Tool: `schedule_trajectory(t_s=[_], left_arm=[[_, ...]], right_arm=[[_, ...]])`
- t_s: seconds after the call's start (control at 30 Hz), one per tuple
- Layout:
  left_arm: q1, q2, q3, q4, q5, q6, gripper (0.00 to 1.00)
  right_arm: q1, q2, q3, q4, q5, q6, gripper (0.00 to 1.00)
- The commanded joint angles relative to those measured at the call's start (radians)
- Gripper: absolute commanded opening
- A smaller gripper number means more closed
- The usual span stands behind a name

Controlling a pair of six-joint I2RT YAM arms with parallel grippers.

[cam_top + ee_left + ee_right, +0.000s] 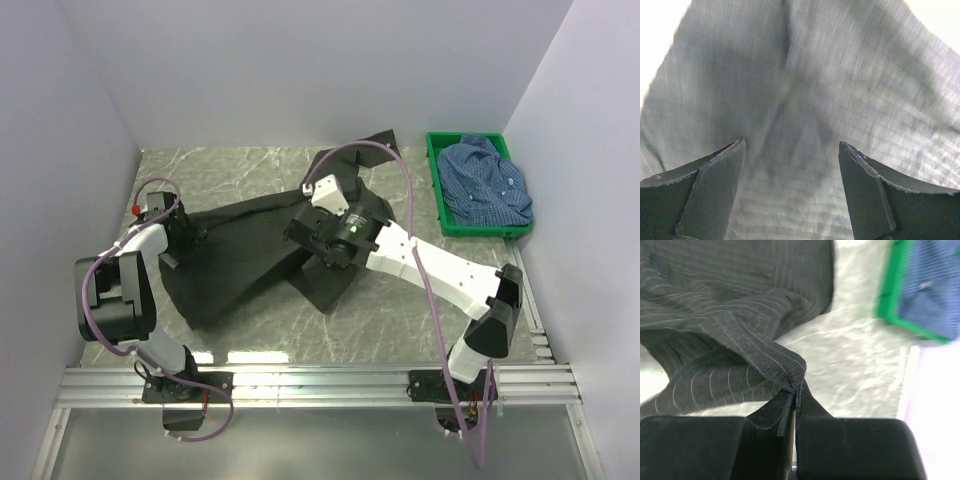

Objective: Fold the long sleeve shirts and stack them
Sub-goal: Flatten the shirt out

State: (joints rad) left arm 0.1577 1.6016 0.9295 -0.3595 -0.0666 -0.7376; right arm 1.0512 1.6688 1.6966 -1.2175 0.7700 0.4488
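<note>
The black, finely striped cloth shirt (250, 255) lies rumpled across the middle of the grey marbled table (400, 315). The right claw (796, 390) is clenched on a raised fold of it. The left claw (792, 145) hangs released, jaws wide, over the cloth near the table's left edge. The blue checked cloth shirt (485, 180) sits bunched in the green plastic crate (438, 190) at the far right corner.

The soft black striped shirt (240, 262) covers the middle of the grey stone desk (210, 170). The back left corner and the front edge are bare, with room to pass. The green plastic crate (438, 195) fills the back right corner, beside the pale wall (585, 150).
</note>
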Motion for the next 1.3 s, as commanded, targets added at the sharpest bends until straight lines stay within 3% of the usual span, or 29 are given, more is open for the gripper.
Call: schedule_trajectory(t_s=[0.0, 0.07, 0.13, 0.2, 0.23, 0.33, 0.37, 0.43, 0.5, 0.7, 0.87, 1.03, 1.27], left_arm=[[0.000, -0.005, 0.020, 0.008, -0.001, 0.009, 0.81], [0.002, 0.001, 0.022, 0.007, 0.001, 0.007, 0.81], [0.002, 0.011, 0.026, 0.004, 0.004, 0.007, 0.81], [0.002, 0.017, 0.025, 0.004, 0.005, 0.010, 0.81], [0.000, 0.018, 0.026, 0.002, 0.007, 0.009, 0.81], [0.002, 0.014, 0.022, 0.004, 0.008, 0.009, 0.81], [0.002, 0.012, 0.022, 0.004, 0.008, 0.009, 0.81], [0.000, 0.011, 0.022, 0.005, 0.010, 0.009, 0.81], [-0.004, 0.009, 0.020, 0.002, 0.008, 0.010, 0.81], [-0.081, -0.026, 0.000, -0.004, 0.004, 0.004, 0.81], [-0.184, -0.020, -0.040, 0.028, 0.010, -0.072, 0.81], [-0.185, 0.057, -0.057, 0.062, 0.036, -0.134, 0.79], [-0.161, 0.168, 0.054, 0.022, -0.009, -0.134, 0.79]], right_arm=[[0.095, -0.014, 0.035, -0.164, 0.202, 0.009, 0.00], [0.147, -0.009, 0.026, -0.097, 0.079, -0.103, 0.00], [0.207, -0.003, -0.008, 0.021, -0.204, -0.183, 0.00], [0.236, 0.002, -0.050, 0.114, -0.404, -0.211, 0.09], [0.237, 0.000, -0.067, 0.140, -0.601, -0.225, 0.14], [0.233, -0.023, -0.129, 0.208, -0.767, -0.240, 0.38], [0.224, -0.033, -0.141, 0.220, -0.767, -0.239, 0.49], [0.158, -0.072, -0.178, 0.251, -0.799, -0.213, 0.52], [0.092, -0.102, -0.233, 0.289, -0.805, -0.164, 0.53], [-0.259, -0.289, -0.481, 0.510, -0.810, 0.011, 0.54], [-0.483, -0.284, -0.672, 0.725, -0.828, 0.129, 0.52], [-0.546, -0.198, -0.707, 0.845, -0.824, 0.162, 0.51], [-0.588, 0.015, -0.641, 0.927, -0.816, 0.180, 0.51]])
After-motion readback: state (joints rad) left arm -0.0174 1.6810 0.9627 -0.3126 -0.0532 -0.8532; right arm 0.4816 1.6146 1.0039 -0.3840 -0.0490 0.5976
